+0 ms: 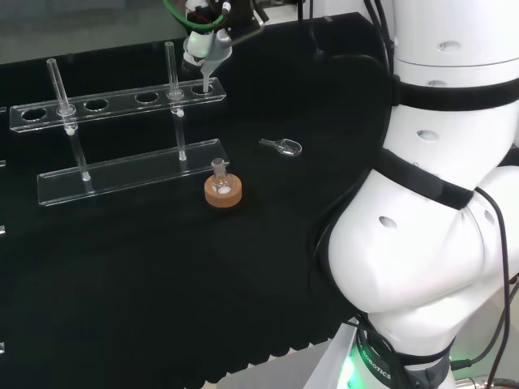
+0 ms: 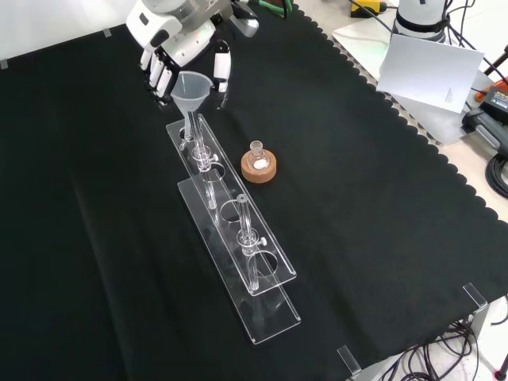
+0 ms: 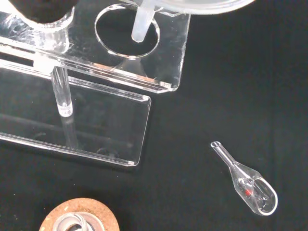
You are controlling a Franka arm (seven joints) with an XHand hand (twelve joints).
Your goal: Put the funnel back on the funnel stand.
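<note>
1. Nearest to the wrist camera, the stem of the funnel (image 3: 139,26) points down into the round end hole of the clear stand (image 3: 163,62), and at the lower edge of that frame sits a cork ring (image 3: 79,222) with a small flask on it.
2. In the front view the funnel (image 2: 193,89) is in the upper left of the frame, its cone above the top plate of the stand (image 2: 230,213) and its stem reaching down to the end hole. The cone does not yet rest on the plate.
3. The hand (image 2: 181,49) is just behind the funnel, with its fingers (image 2: 223,73) curled round the cone, so it is closed on the funnel.
4. My judgement: the funnel is light, thin and stiff, with a smooth surface that may slip, and it can crack if squeezed or knocked against the plate. The best place to hold is the rim of the cone, as here, leaving the stem free for the hole.
5. The stand also looks light and could slide or tip if the stem pushes sideways.
6. A small glass scoop (image 1: 284,147) lies right of the stand in the head view, well apart from it.
7. The tabletop (image 2: 381,238) is covered with black cloth, flat and mostly bare. Cables and a grey box lie beyond the cloth at the upper right of the front view.
</note>
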